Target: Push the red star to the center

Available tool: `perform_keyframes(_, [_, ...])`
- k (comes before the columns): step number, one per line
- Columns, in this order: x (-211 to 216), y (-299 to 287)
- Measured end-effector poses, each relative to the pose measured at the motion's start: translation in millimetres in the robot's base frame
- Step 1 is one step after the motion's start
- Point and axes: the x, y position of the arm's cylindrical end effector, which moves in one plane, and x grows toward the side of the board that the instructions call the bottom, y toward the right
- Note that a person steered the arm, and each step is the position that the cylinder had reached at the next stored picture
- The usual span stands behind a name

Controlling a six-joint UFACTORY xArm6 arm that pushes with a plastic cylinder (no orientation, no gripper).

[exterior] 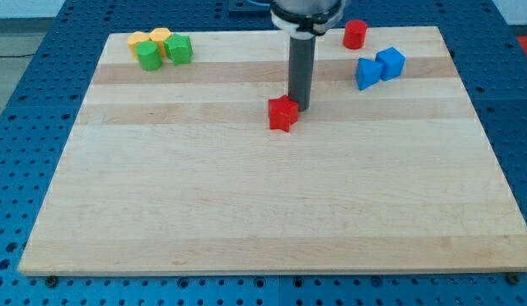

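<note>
The red star (282, 113) lies on the wooden board (263, 204), a little above the board's middle. My tip (298, 107) stands right behind the star, at its upper right edge, touching or nearly touching it. The dark rod rises straight up from there to the view's top.
A red cylinder (355, 34) stands at the top right edge. Two blue blocks (379, 66) sit together at the upper right. Two green blocks (164, 52) and two yellow blocks (150, 39) are clustered at the top left corner. Blue perforated table surrounds the board.
</note>
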Motion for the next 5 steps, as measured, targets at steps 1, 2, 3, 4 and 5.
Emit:
perform_keyframes(1, [4.5,-11.2])
perform_keyframes(2, [7.4,-7.8])
perform_keyframes(3, [-17.9,-1.6])
perform_keyframes(4, [-47.2,5.3])
perform_keyframes(5, [-68.2,19.8])
